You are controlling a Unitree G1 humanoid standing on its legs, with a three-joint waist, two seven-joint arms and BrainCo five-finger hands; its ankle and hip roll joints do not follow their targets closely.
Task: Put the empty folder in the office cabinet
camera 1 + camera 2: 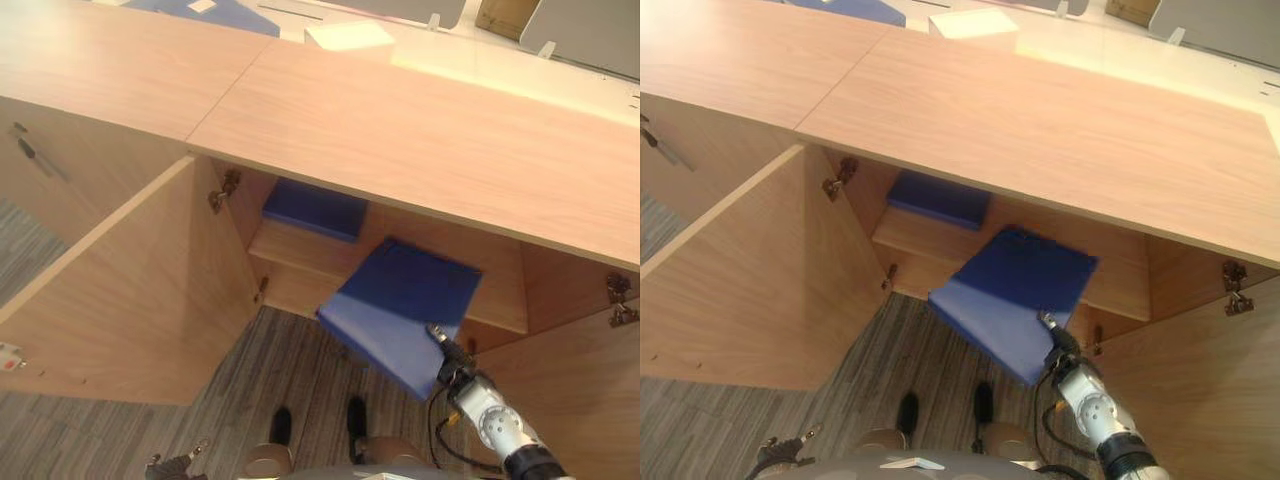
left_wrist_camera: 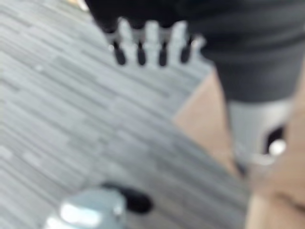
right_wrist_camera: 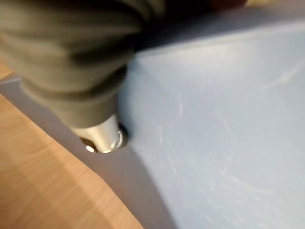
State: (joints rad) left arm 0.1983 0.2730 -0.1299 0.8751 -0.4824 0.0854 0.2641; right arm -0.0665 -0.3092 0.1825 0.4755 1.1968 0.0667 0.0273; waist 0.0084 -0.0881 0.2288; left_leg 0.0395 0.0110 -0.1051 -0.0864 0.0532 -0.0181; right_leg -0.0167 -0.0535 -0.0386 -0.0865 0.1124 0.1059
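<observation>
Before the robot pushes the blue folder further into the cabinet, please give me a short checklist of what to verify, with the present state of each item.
1. Cabinet door swung open: ok.
2. Blue folder at the right hand: ok; finger grip: cannot tell.
3. Folder's far edge past the cabinet's front, over the shelf: ok.
4. Shelf room beside the other blue folder lying there: ok, by the look of it.
5. Folder level: not ok, it tilts down toward the cabinet.
6. Left hand low over the carpet, fingers straight, holding nothing: ok.
</observation>
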